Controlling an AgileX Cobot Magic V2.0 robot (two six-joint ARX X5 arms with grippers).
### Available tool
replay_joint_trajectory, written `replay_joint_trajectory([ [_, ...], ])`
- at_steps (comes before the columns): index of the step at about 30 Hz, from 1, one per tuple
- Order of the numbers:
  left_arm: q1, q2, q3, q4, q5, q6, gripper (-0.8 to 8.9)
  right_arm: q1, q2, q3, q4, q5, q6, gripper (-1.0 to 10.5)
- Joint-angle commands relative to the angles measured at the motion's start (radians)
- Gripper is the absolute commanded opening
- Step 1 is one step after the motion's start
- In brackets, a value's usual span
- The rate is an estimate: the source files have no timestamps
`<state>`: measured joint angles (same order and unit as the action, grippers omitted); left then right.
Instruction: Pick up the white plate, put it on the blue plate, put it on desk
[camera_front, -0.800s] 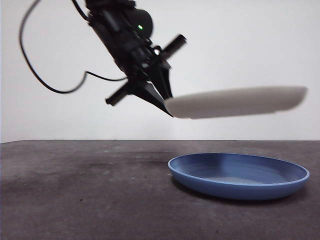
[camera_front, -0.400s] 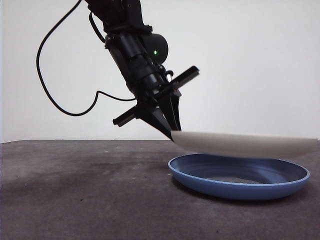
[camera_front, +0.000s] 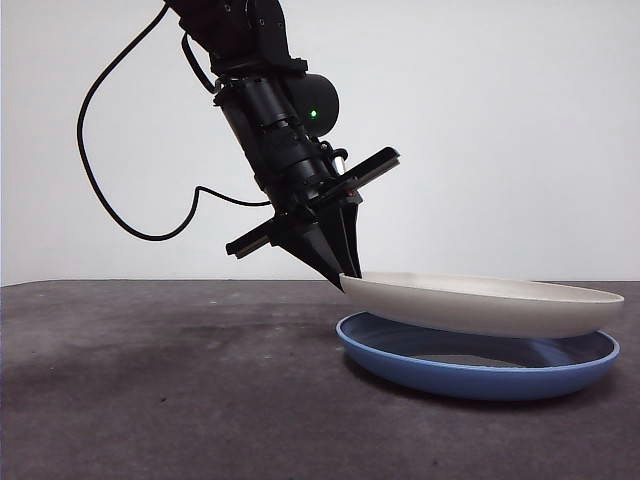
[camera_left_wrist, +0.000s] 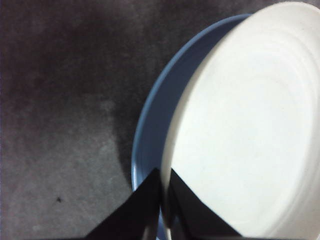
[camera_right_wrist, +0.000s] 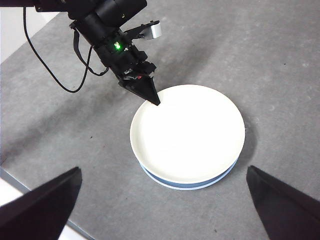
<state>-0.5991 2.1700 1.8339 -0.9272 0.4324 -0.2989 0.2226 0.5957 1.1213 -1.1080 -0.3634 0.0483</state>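
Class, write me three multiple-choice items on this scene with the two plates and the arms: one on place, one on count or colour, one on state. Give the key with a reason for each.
1. Where is the white plate?
A. Over the blue plate, in its bowl
B. Beside it on the desk
C. Under it

2. How many plates are in the scene?
A. One
B. Two
C. Three

3. What is the left gripper doing?
A. Hanging open, away from the plates
B. Gripping the blue plate's rim
C. Pinching the white plate's rim

Key:
1 A, the front view shows the white plate sitting over the blue one, tilted, with its gripped edge higher.
2 B, the right wrist view shows one white and one blue plate on the desk.
3 C, the left wrist view shows its jaws closed on the white rim; the right gripper waits open above.
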Motion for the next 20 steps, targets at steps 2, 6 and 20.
replay_joint_trajectory([
  [2, -0.017, 0.034, 0.033, 0.007, 0.002, 0.003, 0.15, 0.004, 0.002, 0.019, 0.006, -0.003, -0.011, 5.5],
  [6, -0.017, 0.047, 0.033, 0.007, 0.001, 0.002, 0.15, 0.004, 0.002, 0.019, 0.006, -0.003, -0.011, 5.5],
  [20, -0.018, 0.054, 0.033, 0.007, 0.002, 0.026, 0.37, 0.004, 0.002, 0.019, 0.006, -0.003, -0.011, 5.5],
])
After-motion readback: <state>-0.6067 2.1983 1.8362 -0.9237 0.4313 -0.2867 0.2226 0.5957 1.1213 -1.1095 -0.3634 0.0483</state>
